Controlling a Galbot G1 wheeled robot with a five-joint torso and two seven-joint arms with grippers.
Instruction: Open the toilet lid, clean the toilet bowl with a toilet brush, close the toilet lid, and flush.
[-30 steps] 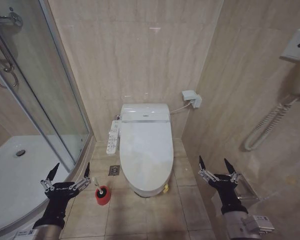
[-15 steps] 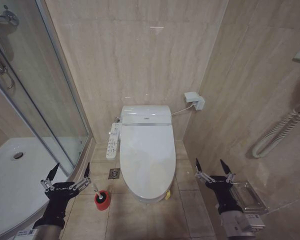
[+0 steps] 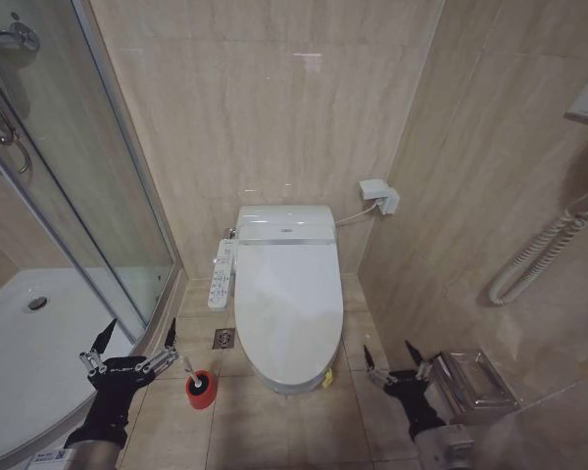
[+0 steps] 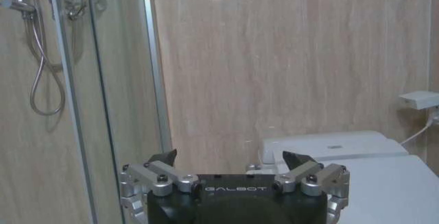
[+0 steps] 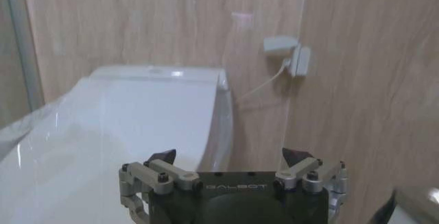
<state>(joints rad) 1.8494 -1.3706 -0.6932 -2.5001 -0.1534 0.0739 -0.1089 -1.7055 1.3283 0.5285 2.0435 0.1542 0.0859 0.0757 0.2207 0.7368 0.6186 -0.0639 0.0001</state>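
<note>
1. Glossy white plastic: the toilet lid (image 3: 287,304) lies closed over the toilet bowl, so I cannot see the bowl itself. The toilet stands against the beige tiled back wall (image 3: 265,108), in the middle of my head view.
2. The toilet brush (image 3: 189,370) stands in its red cup holder (image 3: 201,388) on the tiled floor (image 3: 274,431), just beside the front left of the toilet, its thin white handle tilted toward the left.
3. My left tool (image 3: 135,336) hovers low on the left, near the brush and apart from it. Its dark fingertips (image 3: 104,335) are spread wide and it grips nothing. In the left wrist view the same left tool (image 4: 232,159) points toward the back wall, with the glass shower door (image 4: 103,80) on one side and the closed lid (image 4: 384,183) on the other.
4. My right tool (image 3: 390,355) hovers low on the right, near the front right of the toilet and apart from it, fingers released and empty. In the right wrist view the right tool (image 5: 232,157) faces the closed lid (image 5: 123,126) and the right-hand wall.
5. A side control panel (image 3: 220,271) runs along the toilet's left edge. A small floor drain (image 3: 223,336) sits between the panel and the brush. A metal holder (image 3: 475,382) is fixed to the right wall just beside the right tool.
</note>
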